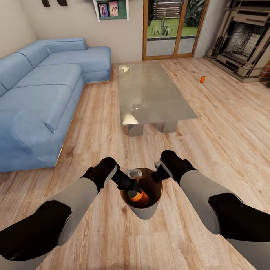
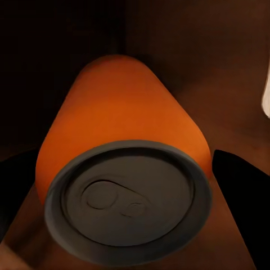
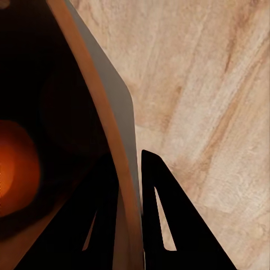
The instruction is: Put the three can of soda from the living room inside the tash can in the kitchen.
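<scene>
1. The trash can hangs in front of the robot above the wood floor, held between both arms, pale grey outside and glossy orange-brown within.
2. The right gripper has its jaws closed on the bin's rim: in the right wrist view one dark finger lies against the grey outer wall and the other sits inside, with the wall pinched between them.
3. The left gripper reaches down into the bin's mouth. An orange soda can lies just at its fingertips (silvery top and pull tab facing the left wrist camera), with a dark finger on either side of it. Whether the jaws actually press the can I cannot tell.
4. In the head view the same orange can shows inside the bin, below the left gripper.
5. A second orange can stands upright on the floor, well apart from the robot, between the glass tabletop and the fireplace.
6. The blue corner sofa runs along the left of the room, beside the glass table.
</scene>
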{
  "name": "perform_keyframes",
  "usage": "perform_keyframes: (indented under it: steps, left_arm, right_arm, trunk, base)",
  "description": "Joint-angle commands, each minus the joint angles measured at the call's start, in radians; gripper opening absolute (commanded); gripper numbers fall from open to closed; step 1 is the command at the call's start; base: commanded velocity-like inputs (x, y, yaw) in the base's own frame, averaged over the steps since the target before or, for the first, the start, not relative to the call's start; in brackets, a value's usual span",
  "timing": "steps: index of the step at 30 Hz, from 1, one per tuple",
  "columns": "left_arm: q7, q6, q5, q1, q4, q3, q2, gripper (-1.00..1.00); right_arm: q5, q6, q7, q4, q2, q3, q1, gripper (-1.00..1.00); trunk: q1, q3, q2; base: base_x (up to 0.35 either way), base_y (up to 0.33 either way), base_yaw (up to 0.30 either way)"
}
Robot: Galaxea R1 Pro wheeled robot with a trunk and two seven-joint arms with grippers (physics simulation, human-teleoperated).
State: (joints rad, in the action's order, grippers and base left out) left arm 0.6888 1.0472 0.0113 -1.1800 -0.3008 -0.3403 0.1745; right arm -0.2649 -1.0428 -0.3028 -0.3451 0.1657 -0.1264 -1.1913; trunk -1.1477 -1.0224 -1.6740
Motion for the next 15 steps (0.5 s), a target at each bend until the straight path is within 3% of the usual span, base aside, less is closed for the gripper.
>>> perform_keyframes:
  steps: [1, 15]
  left_arm:
    - [-0.002, 0.000, -0.011, 0.000, 0.000, -0.003, 0.000, -1.00]
    - [-0.024, 0.000, -0.011, 0.001, 0.002, -0.003, 0.000, -1.00]
  right_arm:
    - [0.039, -0.004, -0.006, 0.000, 0.000, 0.007, -0.001, -1.00]
    - [0.039, -0.004, -0.006, 0.000, 0.002, 0.007, -0.001, -1.00]
  trunk:
    - [0.000, 0.000, 0.000]
    - [0.000, 0.000, 0.000]
  base:
    - [0.000, 0.000, 0.000]
    - [0.000, 0.000, 0.000]
